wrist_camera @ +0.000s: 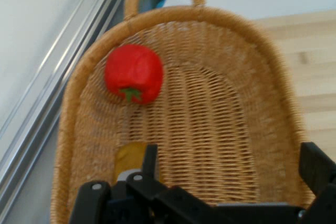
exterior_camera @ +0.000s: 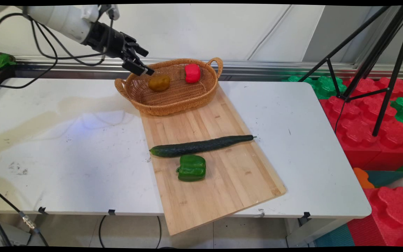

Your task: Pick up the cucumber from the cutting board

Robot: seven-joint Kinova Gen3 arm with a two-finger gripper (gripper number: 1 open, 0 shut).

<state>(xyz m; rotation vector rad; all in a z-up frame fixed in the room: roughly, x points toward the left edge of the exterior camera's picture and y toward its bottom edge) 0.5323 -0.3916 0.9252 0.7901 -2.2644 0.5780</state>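
My black gripper (exterior_camera: 147, 63) hangs open over the left end of a wicker basket (exterior_camera: 201, 99), with nothing between its fingers. Just below its lower finger, a brown potato (exterior_camera: 159, 82) lies in the basket. In the hand view the gripper (wrist_camera: 231, 169) spans the basket floor (wrist_camera: 210, 145), and the potato (wrist_camera: 130, 160) shows partly behind the left finger (wrist_camera: 150, 162). A red bell pepper (exterior_camera: 192, 73) (wrist_camera: 133, 73) rests at the basket's far side, near one handle.
The basket stands on the far end of a long wooden board (exterior_camera: 219, 168). A cucumber (exterior_camera: 201, 145) lies across the board and a green bell pepper (exterior_camera: 191, 168) sits just in front of it. A tripod (exterior_camera: 380, 66) stands at the right over foam blocks.
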